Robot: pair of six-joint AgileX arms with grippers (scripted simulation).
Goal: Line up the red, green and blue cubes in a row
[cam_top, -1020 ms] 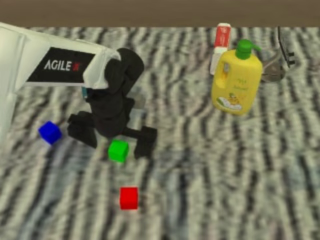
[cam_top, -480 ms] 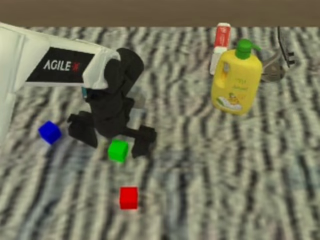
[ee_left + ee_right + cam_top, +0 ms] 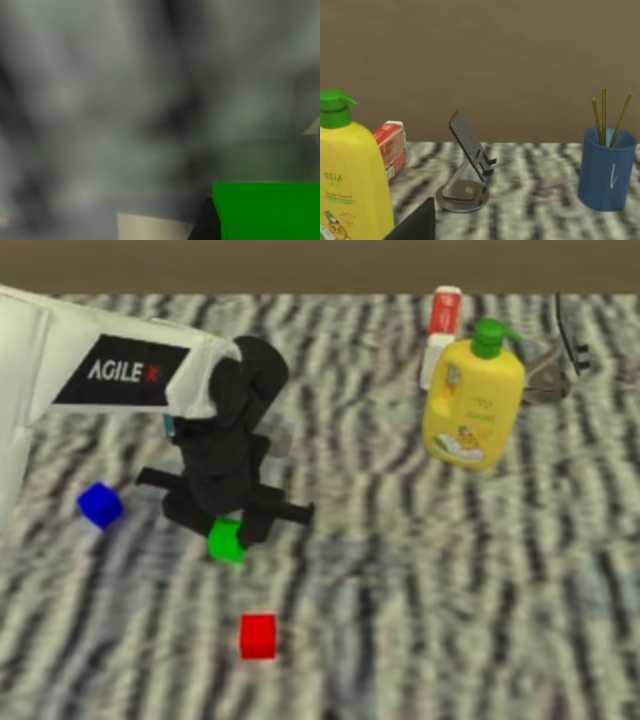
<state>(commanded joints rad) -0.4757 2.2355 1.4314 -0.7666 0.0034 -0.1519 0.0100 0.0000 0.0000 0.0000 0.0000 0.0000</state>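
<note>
Top view, with both wrist views. My left gripper stands at the left half of the table, its two dark fingers drawn in against the sides of the green cube, which shows only as a green wedge below the gripper body; I judge this a firm pinch, since no gap is visible between fingers and cube. In the left wrist view the green cube fills the near corner with the striped cloth blurred behind it, consistent with a cube held close under the wrist. Whether the cube rests on the cloth or is just clear of it cannot be told. The blue cube lies to the left of the gripper, near but apart, and the red cube lies toward the near edge, also apart; the three form a bent line, so the green one is probably gripped to be carried into line with the others. My right arm is parked out of the top view; its wrist view looks across a yellow pump bottle, a red packet, a phone stand and a blue pen cup, none of which belongs to the task.
</note>
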